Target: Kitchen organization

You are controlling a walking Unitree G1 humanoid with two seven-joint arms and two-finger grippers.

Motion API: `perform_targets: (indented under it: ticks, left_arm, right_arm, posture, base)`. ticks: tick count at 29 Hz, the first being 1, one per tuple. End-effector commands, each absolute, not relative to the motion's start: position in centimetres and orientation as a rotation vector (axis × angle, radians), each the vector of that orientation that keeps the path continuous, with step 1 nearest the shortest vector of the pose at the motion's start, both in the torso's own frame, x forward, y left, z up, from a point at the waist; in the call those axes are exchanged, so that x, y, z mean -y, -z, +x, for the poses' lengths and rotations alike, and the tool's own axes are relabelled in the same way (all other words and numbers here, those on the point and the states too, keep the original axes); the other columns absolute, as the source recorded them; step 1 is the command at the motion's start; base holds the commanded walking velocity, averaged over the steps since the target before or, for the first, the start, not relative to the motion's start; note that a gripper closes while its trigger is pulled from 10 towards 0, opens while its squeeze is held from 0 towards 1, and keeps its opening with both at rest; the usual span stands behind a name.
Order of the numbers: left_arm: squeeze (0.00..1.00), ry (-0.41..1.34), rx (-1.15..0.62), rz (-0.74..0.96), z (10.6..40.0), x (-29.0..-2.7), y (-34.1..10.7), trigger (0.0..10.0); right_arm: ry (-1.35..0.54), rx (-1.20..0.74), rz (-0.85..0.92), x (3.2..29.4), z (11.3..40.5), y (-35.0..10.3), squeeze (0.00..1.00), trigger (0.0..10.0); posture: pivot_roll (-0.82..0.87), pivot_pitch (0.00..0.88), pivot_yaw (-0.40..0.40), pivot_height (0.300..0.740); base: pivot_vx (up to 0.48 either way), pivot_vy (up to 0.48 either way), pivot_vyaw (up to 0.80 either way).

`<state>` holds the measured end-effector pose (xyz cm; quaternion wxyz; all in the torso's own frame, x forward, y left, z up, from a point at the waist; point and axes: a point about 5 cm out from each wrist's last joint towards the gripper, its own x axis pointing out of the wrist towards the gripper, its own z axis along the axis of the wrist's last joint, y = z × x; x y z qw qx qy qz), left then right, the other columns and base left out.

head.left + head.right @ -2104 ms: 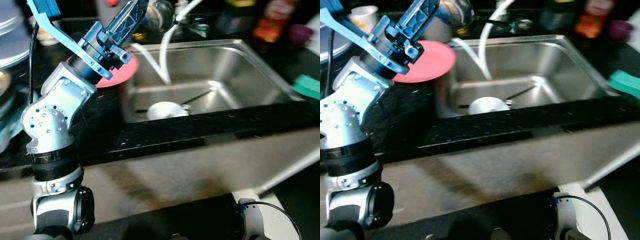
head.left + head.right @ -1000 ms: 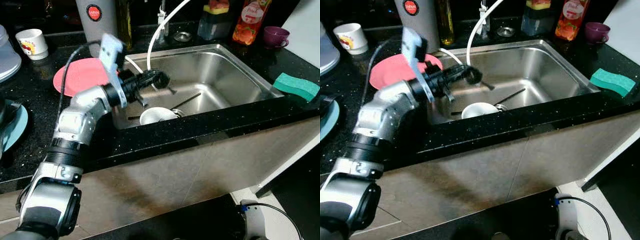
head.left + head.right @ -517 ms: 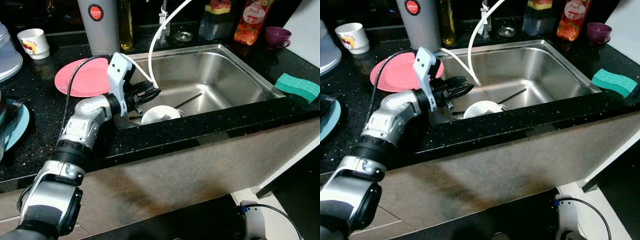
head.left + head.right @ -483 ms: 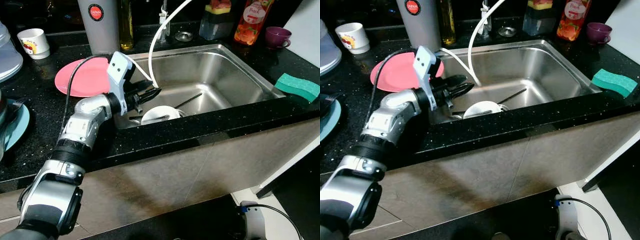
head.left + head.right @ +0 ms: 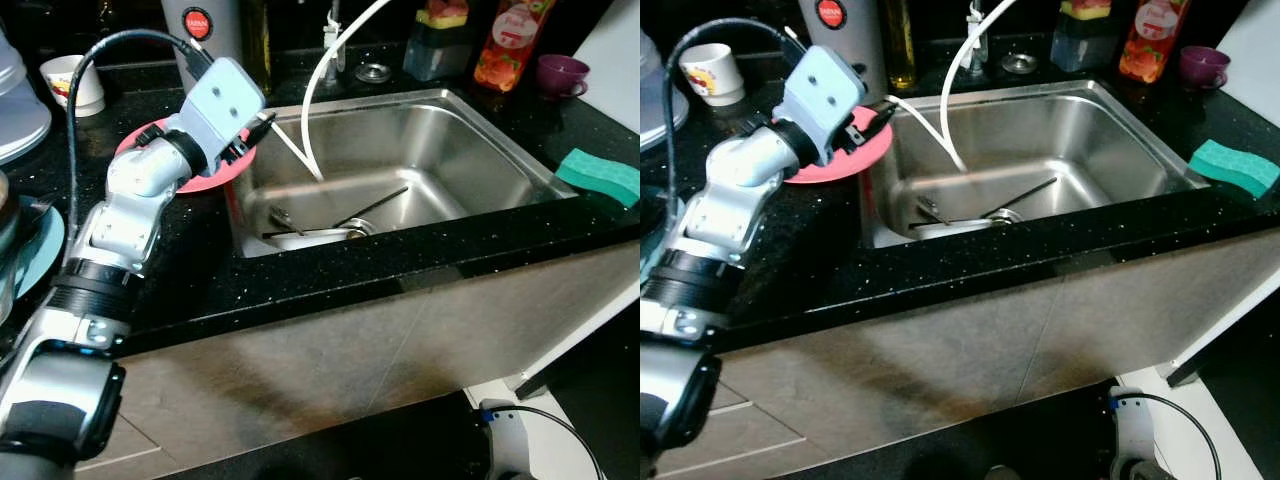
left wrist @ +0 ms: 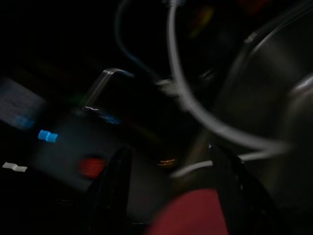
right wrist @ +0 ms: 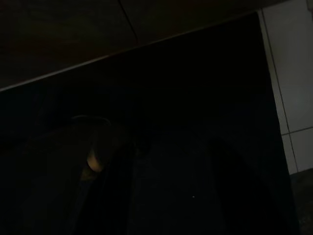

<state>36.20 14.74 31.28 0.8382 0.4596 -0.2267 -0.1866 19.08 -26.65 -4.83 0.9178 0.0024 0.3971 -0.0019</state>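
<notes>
Head stereo pair looks forward and down from above the black counter's front edge; both eyes share the steel sink (image 5: 520,170). Left wrist camera sits low and close over the red plate (image 6: 195,213), facing the sink's rim. Right wrist camera faces dark floor with pale tiles (image 7: 293,73).

A black speckled tabletop (image 5: 330,285) carries 1 green sponge (image 5: 604,176) at its far right edge. Along the back stand 1 purple cup (image 5: 562,73), 1 orange bottle (image 5: 500,50), 1 dark soap dispenser (image 5: 440,45) and 1 grey canister (image 5: 205,30) with a red label. A white mug (image 5: 75,82) sits far left. A white hose (image 5: 309,100) curves downward. Below is a grey cabinet front (image 5: 380,350).
</notes>
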Motion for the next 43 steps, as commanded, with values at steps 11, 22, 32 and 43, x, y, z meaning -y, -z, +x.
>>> perform_targets:
  ticks: [11,22,32,43]
  left_arm:
    - [0.00,0.162,0.443,1.175,33.8,-17.9,-30.8,10.0]
    - [0.00,0.123,0.363,1.152,33.1,-19.0,-27.8,10.0]
    - [0.00,0.242,0.403,1.142,33.3,-18.0,-26.8,10.0]
    - [0.00,0.409,0.273,1.104,35.2,-18.4,-25.6,10.0]
  right_arm:
    - [-0.107,-0.804,-0.016,25.9,18.9,4.9,0.00,10.0]
    - [-0.155,-0.827,0.013,25.3,18.8,5.1,0.00,10.0]
    - [-0.126,-0.857,0.015,25.6,18.4,5.3,0.00,10.0]
    - [-0.122,-0.859,0.017,26.0,17.9,5.2,0.00,10.0]
  posture:
    - [0.01,0.096,-0.006,0.740]
    - [0.03,0.096,-0.018,0.740]
    - [0.02,0.083,-0.018,0.740]
    - [-0.01,0.109,-0.013,0.740]
  base:
    - [0.000,0.000,0.27]
    - [0.000,0.000,0.75]
    - [0.000,0.000,0.29]
    - [0.000,0.000,0.00]
